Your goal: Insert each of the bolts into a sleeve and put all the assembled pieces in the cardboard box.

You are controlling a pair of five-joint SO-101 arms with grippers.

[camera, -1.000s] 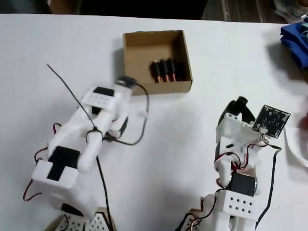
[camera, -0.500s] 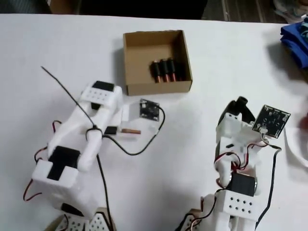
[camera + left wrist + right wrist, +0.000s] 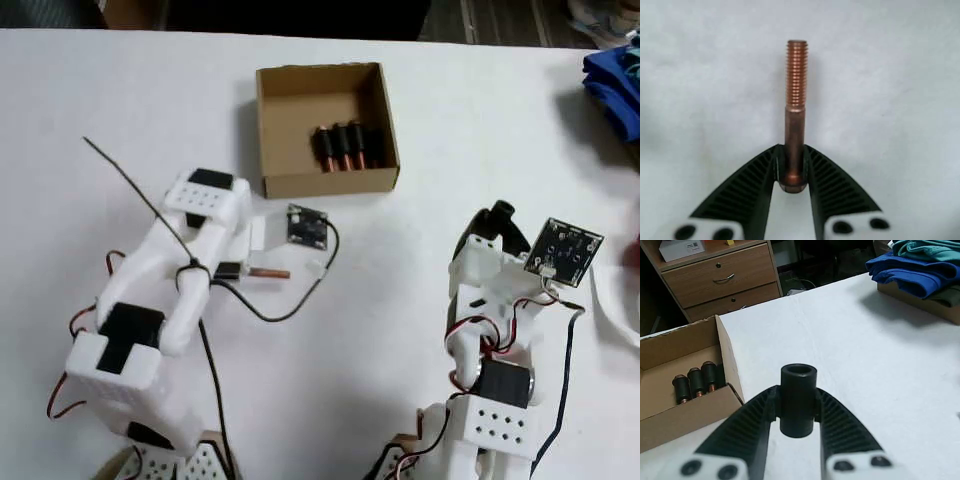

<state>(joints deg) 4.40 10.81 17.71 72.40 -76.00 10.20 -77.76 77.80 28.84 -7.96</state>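
Observation:
My left gripper [image 3: 792, 167] is shut on the head end of a copper bolt [image 3: 795, 107], its threaded end pointing away over the white table. From above, that bolt [image 3: 268, 272] lies level just below the cardboard box [image 3: 268, 88], held by the left gripper [image 3: 240, 270]. My right gripper [image 3: 796, 407] is shut on a black sleeve [image 3: 798, 399], held upright with its open bore facing up. In the high view the sleeve [image 3: 498, 214] sits at the tip of the right arm. Four assembled pieces [image 3: 343, 146] lie side by side in the box [image 3: 725, 342].
A small camera board [image 3: 306, 226] on a black cable hangs beside the left arm's wrist. Folded blue cloth [image 3: 612, 85] lies at the table's far right edge. A wooden drawer unit [image 3: 722, 280] stands beyond the table.
The left arm's wrist has turned, bringing the copper bolt and the camera board into sight below the box, then drifted slightly left. The right arm has stayed still.

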